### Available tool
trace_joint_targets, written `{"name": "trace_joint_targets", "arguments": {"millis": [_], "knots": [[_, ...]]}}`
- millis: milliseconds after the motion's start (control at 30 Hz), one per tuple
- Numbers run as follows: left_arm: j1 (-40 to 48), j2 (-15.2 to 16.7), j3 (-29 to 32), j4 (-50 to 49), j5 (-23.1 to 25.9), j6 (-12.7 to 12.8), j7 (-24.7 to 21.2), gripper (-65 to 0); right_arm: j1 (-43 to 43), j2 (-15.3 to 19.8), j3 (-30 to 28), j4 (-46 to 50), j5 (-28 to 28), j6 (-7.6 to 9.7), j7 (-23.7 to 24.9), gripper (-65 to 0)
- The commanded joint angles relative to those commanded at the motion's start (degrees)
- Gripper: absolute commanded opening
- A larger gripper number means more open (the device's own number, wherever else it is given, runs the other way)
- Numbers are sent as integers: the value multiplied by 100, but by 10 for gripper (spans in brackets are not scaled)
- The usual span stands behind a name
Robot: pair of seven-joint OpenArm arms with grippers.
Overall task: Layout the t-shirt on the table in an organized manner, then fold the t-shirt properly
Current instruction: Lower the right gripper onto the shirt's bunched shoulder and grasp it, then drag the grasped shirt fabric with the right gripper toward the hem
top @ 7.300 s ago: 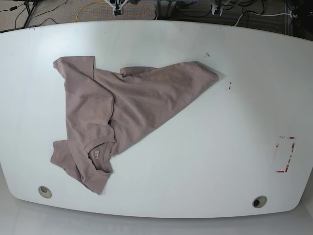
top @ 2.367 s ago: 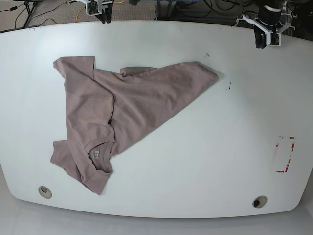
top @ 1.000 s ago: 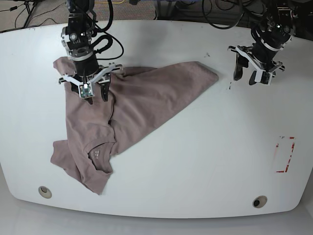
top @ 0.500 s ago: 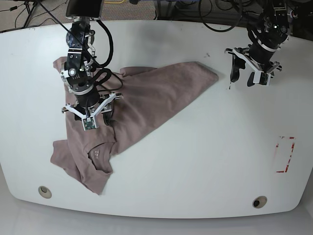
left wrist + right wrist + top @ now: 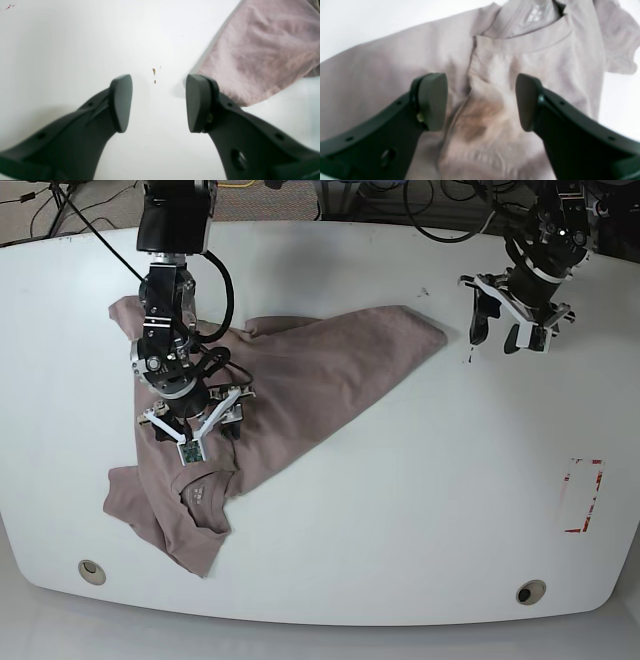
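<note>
The mauve t-shirt lies crumpled on the left half of the white table, with one corner stretched out to the right and its collar toward the near edge. My right gripper hovers open over the cloth just behind the collar. In the right wrist view the right gripper straddles a raised fold of the t-shirt below the ribbed neck. My left gripper stands open over bare table, right of the shirt's corner. In the left wrist view the left gripper holds nothing, and the t-shirt corner lies beside its right finger.
A red tape rectangle marks the table at the right. Round grommets sit near the front edge at the left and right. Small dark specks lie by the left gripper. Cables run beyond the far edge.
Both arms came in from the far edge. My right gripper has edged over the shirt toward the collar. My left gripper has edged slightly toward the shirt's corner.
</note>
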Motion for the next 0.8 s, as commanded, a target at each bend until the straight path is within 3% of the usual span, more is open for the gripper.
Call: {"name": "trace_joint_targets", "arguments": {"millis": [633,733,800], "knots": [[-18,0,0,-9,9,9,0,-350,624,229,35,-1538,-9,-9,659,-265],[-26,0,9,-9,9,0,9,-349,633,334,35,-1538,26,-9,659,-331],[-26,0,26,-18,9,0,9,-349,633,369,35,-1521,26,-9,659,-417]]}}
